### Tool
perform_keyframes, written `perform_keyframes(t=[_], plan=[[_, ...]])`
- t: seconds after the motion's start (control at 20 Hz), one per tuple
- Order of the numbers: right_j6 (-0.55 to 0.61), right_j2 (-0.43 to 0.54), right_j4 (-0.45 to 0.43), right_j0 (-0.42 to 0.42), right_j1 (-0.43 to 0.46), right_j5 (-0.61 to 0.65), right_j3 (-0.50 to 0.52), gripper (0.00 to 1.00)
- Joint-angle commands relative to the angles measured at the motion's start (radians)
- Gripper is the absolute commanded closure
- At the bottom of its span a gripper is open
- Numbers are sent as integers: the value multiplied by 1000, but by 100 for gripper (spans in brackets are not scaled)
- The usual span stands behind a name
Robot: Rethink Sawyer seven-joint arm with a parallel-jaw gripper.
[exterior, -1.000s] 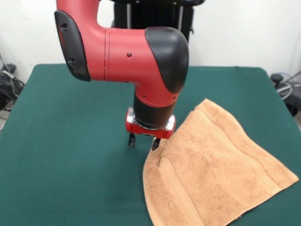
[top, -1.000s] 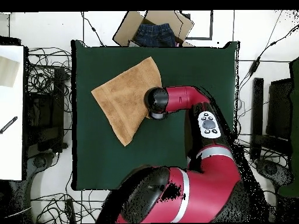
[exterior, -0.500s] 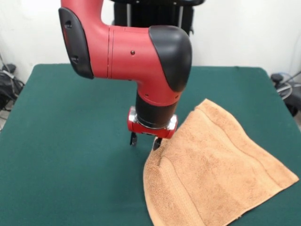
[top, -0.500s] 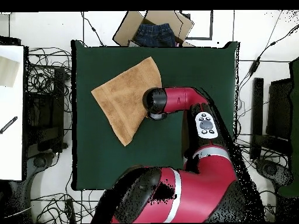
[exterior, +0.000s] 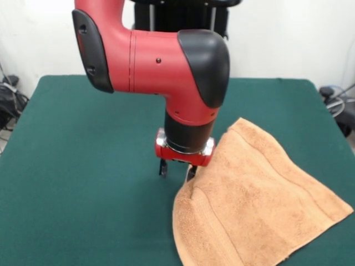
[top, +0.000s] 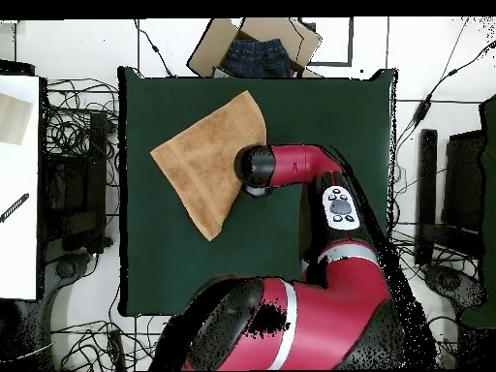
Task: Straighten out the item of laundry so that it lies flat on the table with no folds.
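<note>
Front view shows my gripper (exterior: 177, 170) low at the towel (exterior: 260, 205) edge, fingers apart, nothing pinched. Towel lies on the table (exterior: 83, 166) — soft, limp terry, likely light and draggy. I'd pinch the folded edge — a corner.

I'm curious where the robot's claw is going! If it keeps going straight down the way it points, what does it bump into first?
Probably the towel. The gripper points straight down at the towel's folded edge, with one finger over bare green table. Exactly how the depth lines up is hard to judge.
</note>
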Motion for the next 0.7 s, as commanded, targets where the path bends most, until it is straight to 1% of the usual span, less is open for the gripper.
perform_keyframes(t=[0.05, 0.2, 0.35, 0.6, 0.7], plan=[[229, 52, 83, 57, 47, -181, 77, 0], [219, 50, 100, 57, 37, -177, 90, 0], [206, 48, 99, 52, 81, -230, 69, 0], [192, 26, 80, 65, 186, -302, -35, 0], [205, 11, 63, 75, 196, -353, -44, 0]])
